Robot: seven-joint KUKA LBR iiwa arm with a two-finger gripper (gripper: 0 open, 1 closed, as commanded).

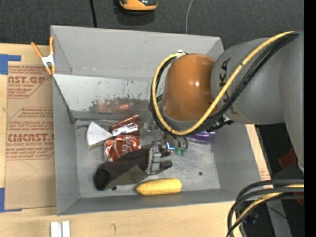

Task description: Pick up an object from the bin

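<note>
Bin [64, 132], grey metal, contents:

- White folded card [95, 134]: lying well left of the fingers.
- Crumpled red wrapper [122, 148]: sitting just left of them.
- Dark cloth roll [118, 171]: stretching from lower left up into the fingers. The gripper [156, 163] is pinching its right end with the fingers drawn close together, probably because that end is lying clear of the wrapper.
- Yellow corn cob [159, 186]: lying just below, apart.
- Purple item [201, 137]: peeking out to the right, beneath the arm.

Scuffed metal bin [123, 58], glossy crinkled red wrapper [121, 147], matt dark cloth [120, 170]
</note>
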